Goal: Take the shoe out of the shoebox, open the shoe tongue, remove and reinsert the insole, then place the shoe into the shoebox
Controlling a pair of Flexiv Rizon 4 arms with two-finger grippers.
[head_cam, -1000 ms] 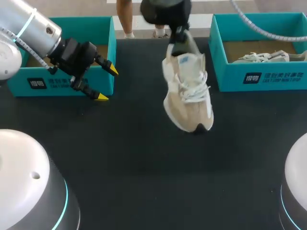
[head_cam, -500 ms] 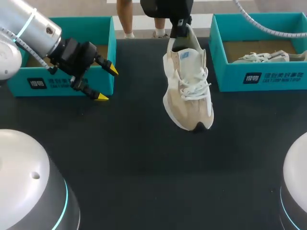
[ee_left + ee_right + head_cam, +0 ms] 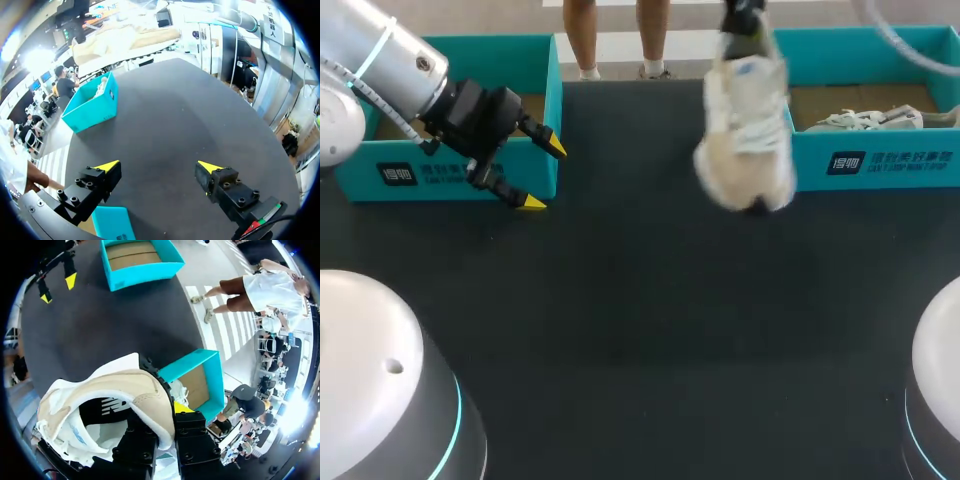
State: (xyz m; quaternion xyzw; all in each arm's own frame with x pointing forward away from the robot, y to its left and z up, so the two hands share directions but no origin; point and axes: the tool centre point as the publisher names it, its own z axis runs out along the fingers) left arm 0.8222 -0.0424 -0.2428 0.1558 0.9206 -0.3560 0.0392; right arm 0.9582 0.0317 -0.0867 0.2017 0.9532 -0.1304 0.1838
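A beige and white shoe [image 3: 745, 135] hangs in the air by its heel, toe down, beside the near left corner of the right teal shoebox [image 3: 865, 160]. My right gripper [image 3: 745, 30] is shut on the heel from above. In the right wrist view the heel wall of the shoe [image 3: 107, 395] sits clamped in the right gripper [image 3: 162, 427], with the right shoebox [image 3: 197, 372] just ahead. My left gripper [image 3: 537, 172] stands open and holds nothing in front of the left teal shoebox [image 3: 450, 175]. Below the left gripper [image 3: 159, 167] lies only bare table.
A second pale shoe [image 3: 865, 120] lies inside the right shoebox. The left shoebox [image 3: 140, 262] shows only its cardboard floor. The black table [image 3: 640, 330] runs between the two boxes. White arm bases stand at both near corners.
My right gripper has carried the shoe to the right and toward the far edge, up to the right shoebox. The left arm has not moved.
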